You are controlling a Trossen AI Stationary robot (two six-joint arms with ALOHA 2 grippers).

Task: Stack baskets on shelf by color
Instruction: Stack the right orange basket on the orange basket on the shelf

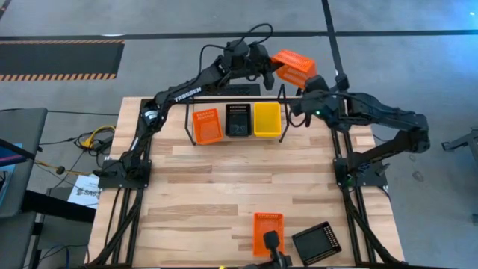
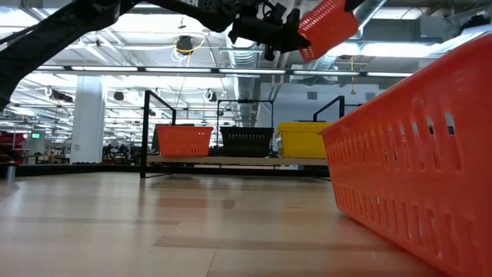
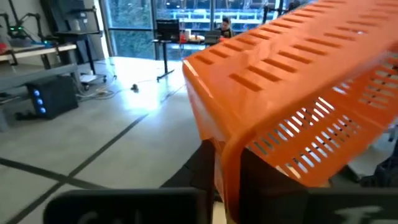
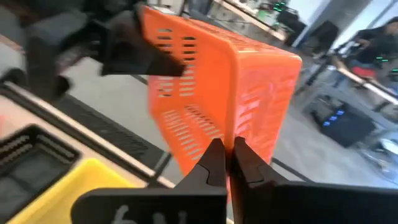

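Overhead, both hands [image 1: 270,69] [image 1: 306,91] grip one orange basket [image 1: 293,67]; low view hides one.

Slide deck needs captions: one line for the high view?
Both hands, left and right, grip a raised orange basket above the shelf.
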